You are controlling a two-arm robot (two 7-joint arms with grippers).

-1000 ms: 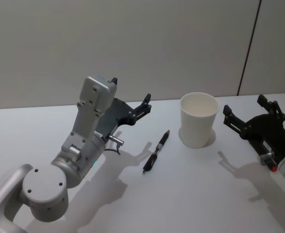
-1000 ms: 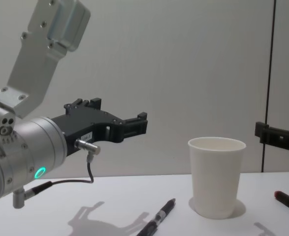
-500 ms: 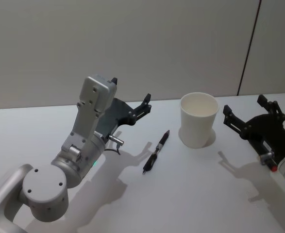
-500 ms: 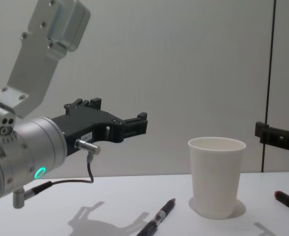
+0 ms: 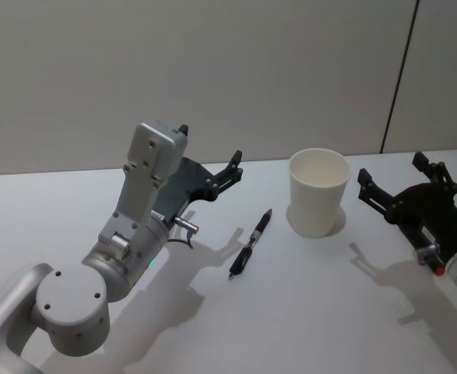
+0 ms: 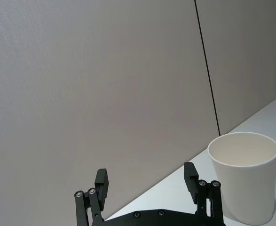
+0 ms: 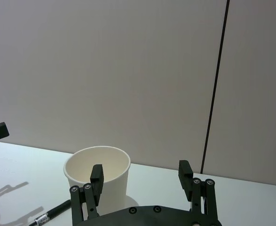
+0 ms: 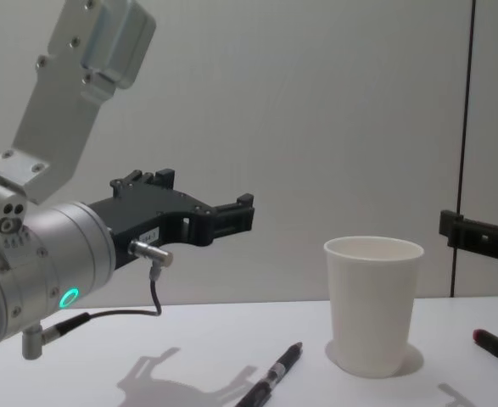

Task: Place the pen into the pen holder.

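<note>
The pen [image 5: 250, 251] lies flat on the white surface [image 5: 306, 312], slanted, its reddish end toward the far side. It sits just left of the cup [image 5: 318, 192] and apart from it. The cup stands upright, mouth open to the top, near the wall.

The left pincer [image 5: 210, 144] hangs in the air to the left of the pen and above it, with its fingers [image 6: 102, 181] spread wide and gripping nothing. The right pincer [image 5: 391, 169] waits on the other side of the cup, near it but not touching, and its fingers [image 7: 96, 175] also stand apart. From the right wrist, the cup [image 7: 98, 176] shows behind the left finger, with the pen [image 7: 53, 213] beside it.
</note>
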